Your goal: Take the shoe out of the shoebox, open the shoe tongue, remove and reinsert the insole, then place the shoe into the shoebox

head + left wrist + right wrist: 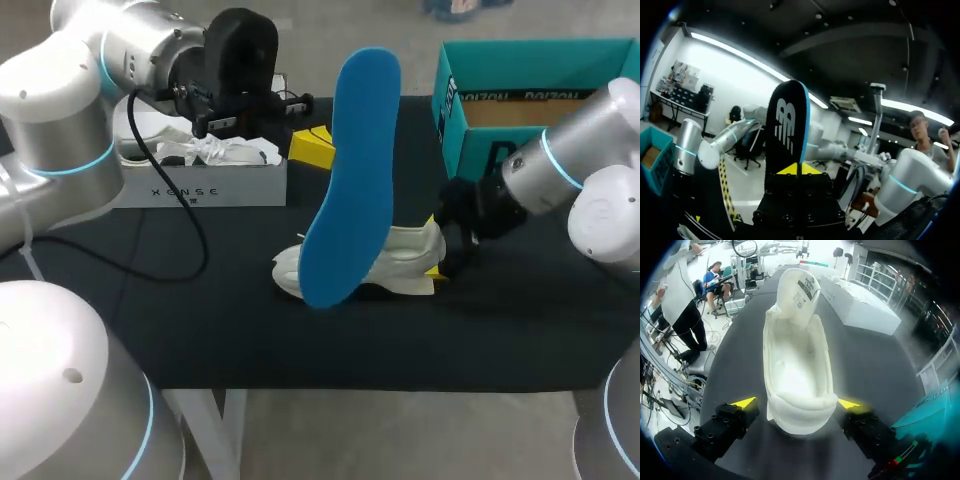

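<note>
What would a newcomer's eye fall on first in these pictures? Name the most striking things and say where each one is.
First comes the big blue insole, held upright above the black table in the left gripper. Next is the white shoe on the middle of the table, tongue folded open, its heel between the spread fingers of the right gripper. The teal shoebox stands open at the far right.
</note>
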`<state>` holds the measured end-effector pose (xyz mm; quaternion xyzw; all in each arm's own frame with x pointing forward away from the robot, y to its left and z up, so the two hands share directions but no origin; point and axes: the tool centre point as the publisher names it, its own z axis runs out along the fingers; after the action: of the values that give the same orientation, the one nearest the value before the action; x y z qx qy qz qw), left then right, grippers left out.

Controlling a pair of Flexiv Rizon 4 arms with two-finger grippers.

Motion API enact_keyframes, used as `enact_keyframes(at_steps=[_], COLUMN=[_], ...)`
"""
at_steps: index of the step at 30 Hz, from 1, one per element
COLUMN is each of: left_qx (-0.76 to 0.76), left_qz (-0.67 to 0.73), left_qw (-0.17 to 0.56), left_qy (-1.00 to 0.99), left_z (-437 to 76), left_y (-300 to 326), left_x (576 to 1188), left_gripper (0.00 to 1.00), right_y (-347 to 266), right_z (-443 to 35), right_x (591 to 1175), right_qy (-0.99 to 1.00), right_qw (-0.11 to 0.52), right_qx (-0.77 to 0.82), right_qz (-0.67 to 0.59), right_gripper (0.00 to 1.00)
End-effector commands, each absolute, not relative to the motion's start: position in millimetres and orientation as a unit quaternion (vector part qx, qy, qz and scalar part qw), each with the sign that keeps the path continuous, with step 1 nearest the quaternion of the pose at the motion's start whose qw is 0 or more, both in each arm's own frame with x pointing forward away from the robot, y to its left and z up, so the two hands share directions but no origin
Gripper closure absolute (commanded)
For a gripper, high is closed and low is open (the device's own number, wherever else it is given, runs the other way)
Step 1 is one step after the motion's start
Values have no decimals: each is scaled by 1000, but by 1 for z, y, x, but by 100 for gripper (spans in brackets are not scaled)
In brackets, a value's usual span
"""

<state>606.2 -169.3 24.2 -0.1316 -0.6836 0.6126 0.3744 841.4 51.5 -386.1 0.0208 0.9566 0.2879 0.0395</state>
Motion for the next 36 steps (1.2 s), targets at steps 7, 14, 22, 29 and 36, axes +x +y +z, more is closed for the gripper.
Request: enact_keyframes(at_steps=[7,14,22,29,36], left_qx=[-123,-126,-132,-140,-143], left_qz=[626,633,642,650,655], left_qw=[364,353,335,330,329], left_qy=[-679,-678,-677,-670,-665], left_z=[27,30,28,27,26], left_y=[-162,-161,-163,-163,-163], left_x=[597,595,598,598,599], left_gripper=[100,100,100,100,100], right_y=[59,62,66,65,65], right_z=[-350,-329,-313,-306,-301], right_x=[838,836,837,839,837], right_qy=[984,985,993,997,996], right_qw=[41,51,60,34,61], right_qx=[2,-13,-27,48,58], right_qz=[172,164,103,47,42], right_gripper=[0,0,0,0,0])
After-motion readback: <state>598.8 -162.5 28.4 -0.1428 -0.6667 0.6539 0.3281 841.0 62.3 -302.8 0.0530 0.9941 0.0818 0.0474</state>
